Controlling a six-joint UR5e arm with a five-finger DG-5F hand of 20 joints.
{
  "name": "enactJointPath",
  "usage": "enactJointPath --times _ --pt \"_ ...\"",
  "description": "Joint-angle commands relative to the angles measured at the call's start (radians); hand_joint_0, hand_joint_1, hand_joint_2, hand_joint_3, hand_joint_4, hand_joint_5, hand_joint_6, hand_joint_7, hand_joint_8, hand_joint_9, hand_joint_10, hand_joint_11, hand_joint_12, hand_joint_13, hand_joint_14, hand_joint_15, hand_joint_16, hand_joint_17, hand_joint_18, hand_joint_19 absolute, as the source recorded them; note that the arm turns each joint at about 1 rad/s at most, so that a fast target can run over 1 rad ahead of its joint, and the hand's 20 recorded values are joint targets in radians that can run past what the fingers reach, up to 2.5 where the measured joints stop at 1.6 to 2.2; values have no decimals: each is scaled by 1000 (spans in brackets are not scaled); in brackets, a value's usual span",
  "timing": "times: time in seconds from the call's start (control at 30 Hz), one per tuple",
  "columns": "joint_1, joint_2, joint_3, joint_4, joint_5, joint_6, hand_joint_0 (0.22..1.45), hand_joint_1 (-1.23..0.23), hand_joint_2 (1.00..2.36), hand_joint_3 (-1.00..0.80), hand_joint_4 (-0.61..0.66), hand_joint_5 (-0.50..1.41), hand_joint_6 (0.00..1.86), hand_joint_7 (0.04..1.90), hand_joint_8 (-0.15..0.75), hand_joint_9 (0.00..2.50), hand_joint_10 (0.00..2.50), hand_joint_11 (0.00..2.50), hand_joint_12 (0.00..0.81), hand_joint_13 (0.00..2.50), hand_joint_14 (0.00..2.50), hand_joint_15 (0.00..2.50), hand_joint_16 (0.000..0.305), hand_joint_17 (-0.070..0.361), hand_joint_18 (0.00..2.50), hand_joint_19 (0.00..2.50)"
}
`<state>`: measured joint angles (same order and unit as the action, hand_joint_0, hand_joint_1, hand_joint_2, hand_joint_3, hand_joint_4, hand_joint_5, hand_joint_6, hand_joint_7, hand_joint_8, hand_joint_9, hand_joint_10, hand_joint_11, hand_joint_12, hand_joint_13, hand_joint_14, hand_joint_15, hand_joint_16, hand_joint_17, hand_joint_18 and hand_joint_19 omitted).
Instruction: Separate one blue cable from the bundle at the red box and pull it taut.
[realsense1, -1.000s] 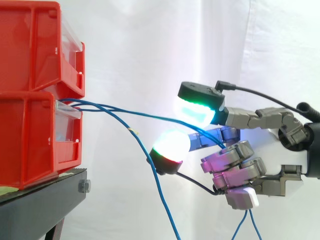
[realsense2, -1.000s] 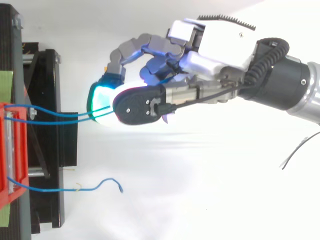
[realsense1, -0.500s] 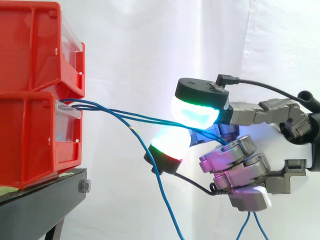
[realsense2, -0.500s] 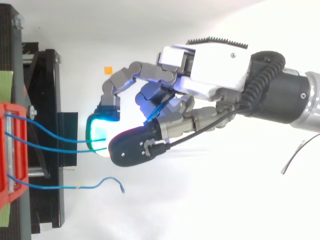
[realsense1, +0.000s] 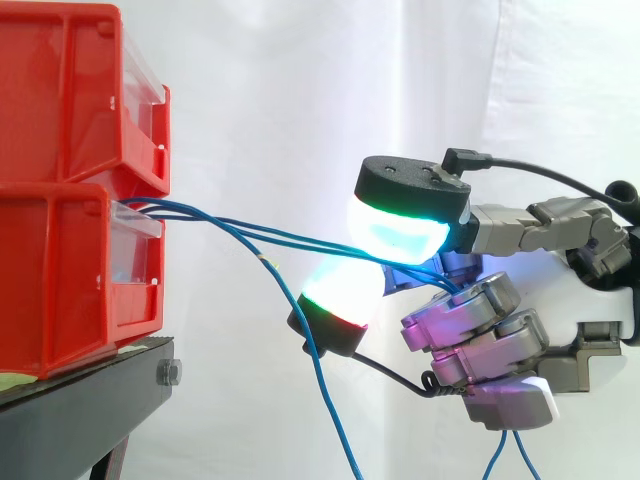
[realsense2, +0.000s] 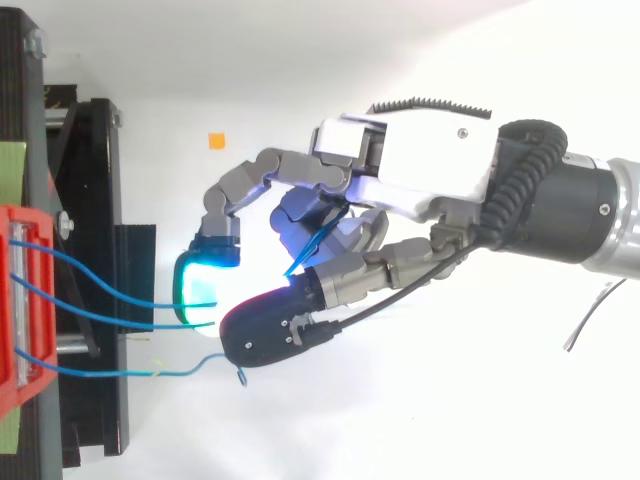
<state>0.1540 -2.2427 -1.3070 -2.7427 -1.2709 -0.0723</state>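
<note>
At the left, the lower red box (realsense1: 60, 270) sits on the black stand (realsense1: 90, 395), and the cables come out of its front edge. From there two blue cables (realsense1: 270, 235) run rightward, almost level and sloping slightly down, side by side into the hand (realsense2: 420, 160). A loose cable (realsense2: 110, 372) leaves the same box, droops away below them in the side view, and ends just beside the dark back of one pad in the top view.

You have the two cables passing between the glowing pads (realsense1: 400, 225), with the other fingers curled round them further right and their tails hanging beneath. So the hand looks clamped on a pair rather than one. Their long axis points from box to palm and both sag a little, so tightening means drawing rightward, away from the box.
</note>
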Motion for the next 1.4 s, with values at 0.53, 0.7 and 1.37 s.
enactJointPath --times 0.53,0.7,1.37 --pt "12 25 0 -35 -21 -1 817 -909 1000 -500 129 -232 910 1049 429 840 2500 2500 516 1447 2500 1774 163 123 2214 896" --pt "15 23 3 -35 -19 -1 807 -921 1000 -500 130 -232 910 1048 429 834 2500 2500 519 1440 2500 1762 161 121 2207 934" --pt "19 23 3 -17 -11 6 528 -942 1000 -500 190 -256 887 912 387 360 2500 2500 450 805 1931 1637 50 112 1278 1697"
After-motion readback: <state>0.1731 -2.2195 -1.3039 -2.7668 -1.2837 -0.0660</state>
